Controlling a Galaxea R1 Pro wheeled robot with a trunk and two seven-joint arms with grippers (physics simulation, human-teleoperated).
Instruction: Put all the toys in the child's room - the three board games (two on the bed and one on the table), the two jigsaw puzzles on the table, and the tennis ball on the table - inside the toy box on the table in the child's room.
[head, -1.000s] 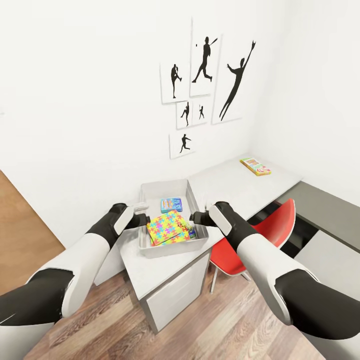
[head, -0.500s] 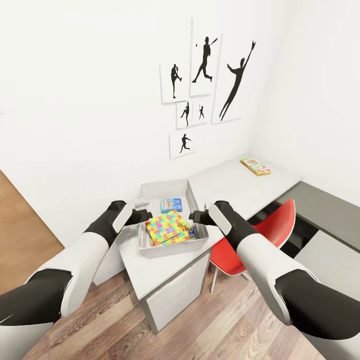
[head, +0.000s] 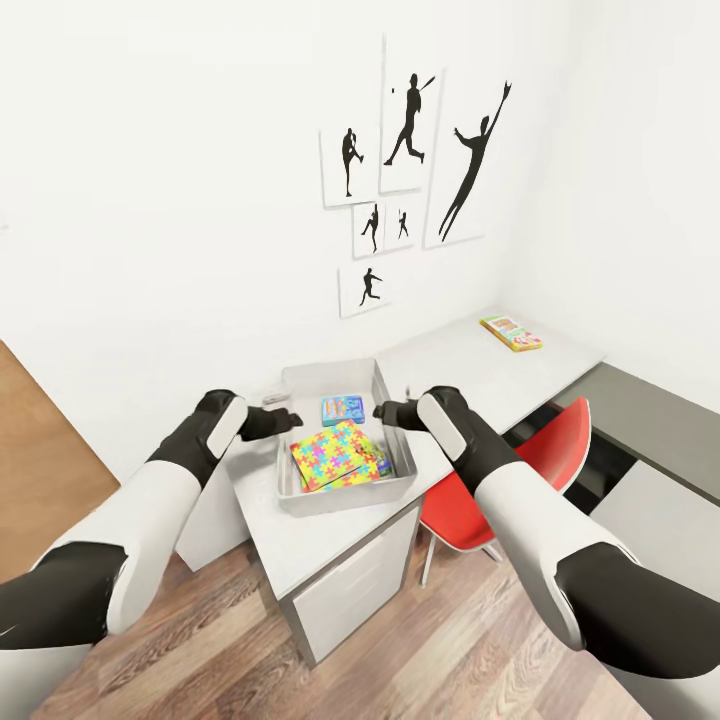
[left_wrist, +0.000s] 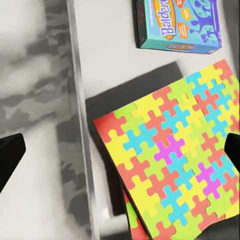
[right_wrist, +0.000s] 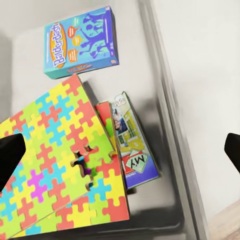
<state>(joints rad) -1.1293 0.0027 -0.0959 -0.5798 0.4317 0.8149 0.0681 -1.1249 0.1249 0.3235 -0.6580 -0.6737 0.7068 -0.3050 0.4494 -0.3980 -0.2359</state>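
Head view: you hover both arms over the toy box (head: 300, 378) at the near end of the table (head: 460, 365), left gripper (head: 283, 415) above its left rim, right gripper (head: 385, 410) above its right rim.
Grippers: both stand spread wide with nothing between the fingers, going by the two wrist views.
In the box: the blue game (left_wrist: 177, 24), the jigsaw puzzles (left_wrist: 175, 160) stacked and tilted, and the white-green game (right_wrist: 131, 145) half under them.
Still out: the orange-green game (head: 511, 332) lies flat at the far end of the table, well apart from the box.
Ball: cannot be made out in these frames.
Handling: that last game looks like a light, stiff, smooth cardboard box; you would likely pinch it across its narrow width, by the edges.
Risk: glossy faces may slip.
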